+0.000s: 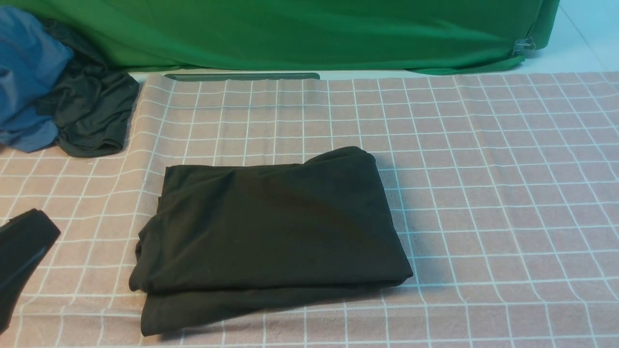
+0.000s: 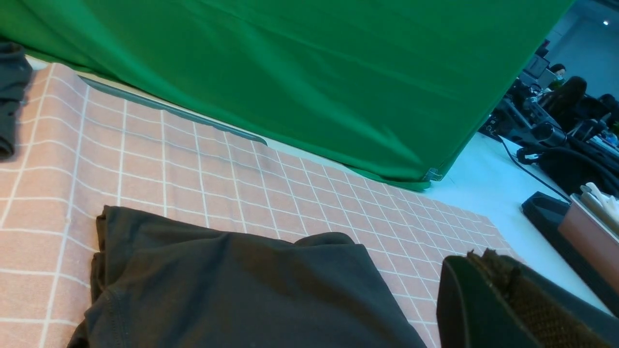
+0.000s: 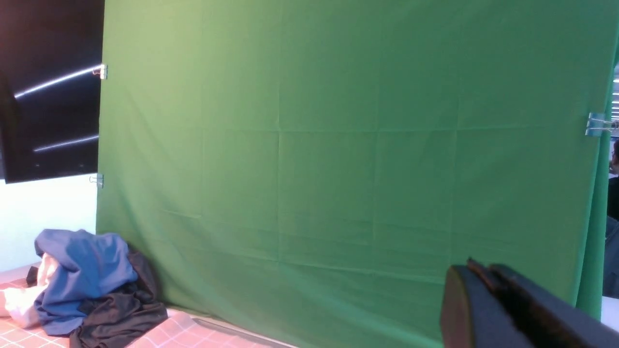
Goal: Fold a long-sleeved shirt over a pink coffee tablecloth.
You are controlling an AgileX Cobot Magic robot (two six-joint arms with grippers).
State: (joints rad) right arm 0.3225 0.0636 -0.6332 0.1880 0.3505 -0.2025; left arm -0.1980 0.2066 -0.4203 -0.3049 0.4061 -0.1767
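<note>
The long-sleeved shirt (image 1: 271,232) lies folded into a thick black rectangle on the pink coffee tablecloth (image 1: 483,169), left of centre, with nothing gripping it. No print or label shows. My left gripper (image 1: 37,218) hovers high at the cloth's left, a short way left of the shirt, shut and empty. In the left wrist view the shirt (image 2: 232,290) lies beside that gripper (image 2: 483,255) on the tablecloth (image 2: 169,169). My right gripper (image 3: 476,266) is out of the front view. It is raised and faces the green backdrop, fingers together, holding nothing.
A blue garment (image 1: 24,72) and a dark grey-green garment (image 1: 92,116) are heaped at the far left. The green cloth (image 1: 290,34) hangs along the back, clipped (image 1: 524,46) at its right end. Boxes and cables (image 2: 556,212) sit beyond the tablecloth's right side.
</note>
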